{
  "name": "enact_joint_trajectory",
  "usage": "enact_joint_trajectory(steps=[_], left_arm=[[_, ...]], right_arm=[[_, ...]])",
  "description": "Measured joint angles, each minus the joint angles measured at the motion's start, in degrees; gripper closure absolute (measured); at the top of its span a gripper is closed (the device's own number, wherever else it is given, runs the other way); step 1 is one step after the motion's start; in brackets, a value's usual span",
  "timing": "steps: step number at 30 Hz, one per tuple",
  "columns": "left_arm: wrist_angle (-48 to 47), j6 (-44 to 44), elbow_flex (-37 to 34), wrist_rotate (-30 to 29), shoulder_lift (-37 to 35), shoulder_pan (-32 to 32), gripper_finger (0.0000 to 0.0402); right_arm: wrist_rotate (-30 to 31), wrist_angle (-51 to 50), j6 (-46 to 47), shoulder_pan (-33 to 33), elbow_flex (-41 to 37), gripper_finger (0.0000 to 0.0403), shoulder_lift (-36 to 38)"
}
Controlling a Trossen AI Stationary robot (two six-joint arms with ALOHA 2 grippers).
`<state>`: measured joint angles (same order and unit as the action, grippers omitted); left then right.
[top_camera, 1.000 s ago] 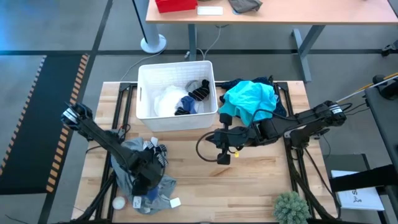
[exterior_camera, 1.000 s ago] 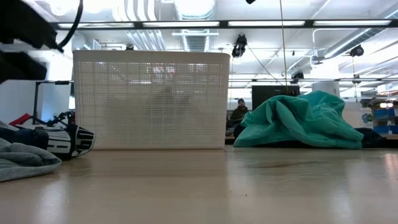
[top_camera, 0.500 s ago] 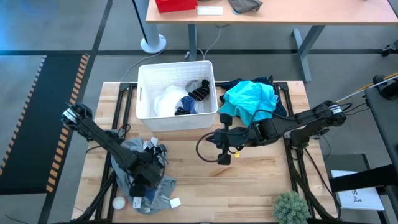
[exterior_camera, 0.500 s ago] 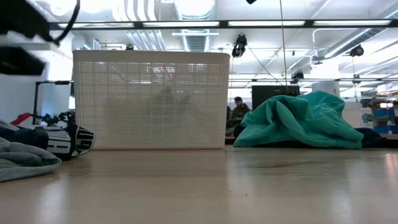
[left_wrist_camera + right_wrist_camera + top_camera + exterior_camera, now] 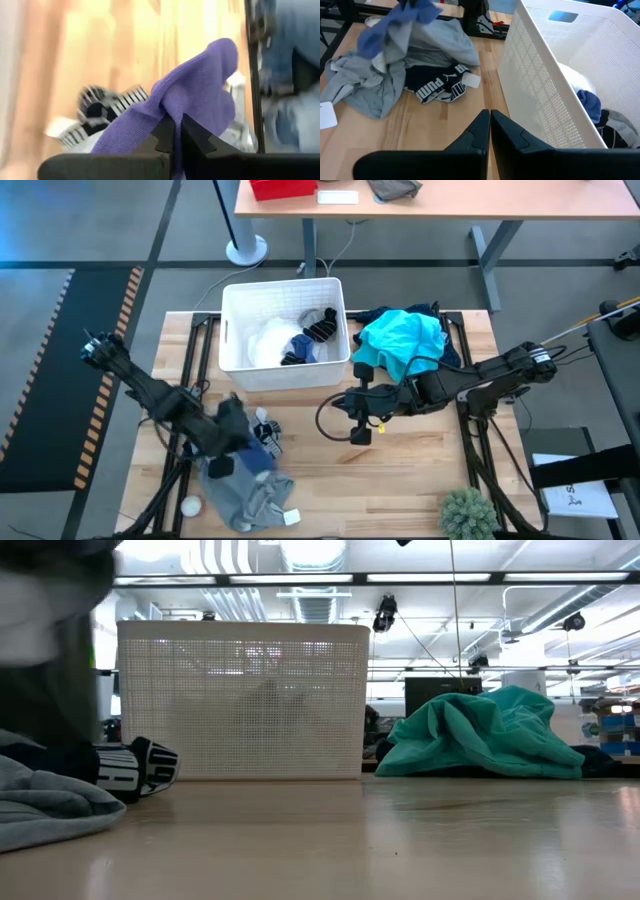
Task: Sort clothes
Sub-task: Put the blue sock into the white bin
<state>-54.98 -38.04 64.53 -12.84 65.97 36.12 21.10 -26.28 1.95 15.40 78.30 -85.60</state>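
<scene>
Seemingly raised, left gripper (image 5: 174, 131) pinches blue garment (image 5: 192, 95)

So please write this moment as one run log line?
left end effector: shut on blue garment, above grey pile | right end effector: shut, holds nothing, beside white basket

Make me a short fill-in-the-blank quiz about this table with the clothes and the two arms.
1. The left gripper is shut on a ____ cloth.
2. The white basket stands at the table's ____ edge.
3. The teal garment lies ____ the basket.
4. The right gripper is ____ and holds nothing.

Missing words: blue; far; outside; shut
</scene>
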Motion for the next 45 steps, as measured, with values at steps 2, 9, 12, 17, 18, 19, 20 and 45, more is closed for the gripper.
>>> enact_joint_trajectory(steps=[2,9,12,17,18,19,20,45], left_arm=[[0.0,0.3,0.5,-2.5,-2.2,0.0,0.0398],[0.1,-0.3,0.6,-4.6,-5.7,0.0,0.0394],[1.0,0.7,0.6,-4.7,-5.1,0.0,0.0378],[1.4,3.6,0.5,-4.6,-3.1,0.1,0.0379],[1.4,3.5,0.5,-4.6,-2.7,0.0,0.0385],[1.6,3.2,0.5,-4.6,-2.2,0.0,0.0391],[1.8,3.2,0.5,-4.7,-1.8,0.0,0.0394],[17.0,28.7,0.5,-28.3,-6.0,-21.6,0.0401]], right_arm=[[0.0,0.0,0.0,0.0,0.0,0.0403,0.0],[0.0,0.0,0.0,0.2,0.0,0.0403,0.0],[0.0,0.0,0.0,0.3,0.0,0.0403,0.0],[0.0,0.0,0.0,0.2,0.0,0.0403,0.0],[0.0,-0.1,0.0,0.2,0.0,0.0403,0.0],[0.0,-0.1,0.0,0.2,0.0,0.0403,0.0],[0.0,-0.1,-0.1,0.2,0.0,0.0403,0.0],[0.0,-0.1,-1.1,0.2,0.0,0.0403,0.0]])
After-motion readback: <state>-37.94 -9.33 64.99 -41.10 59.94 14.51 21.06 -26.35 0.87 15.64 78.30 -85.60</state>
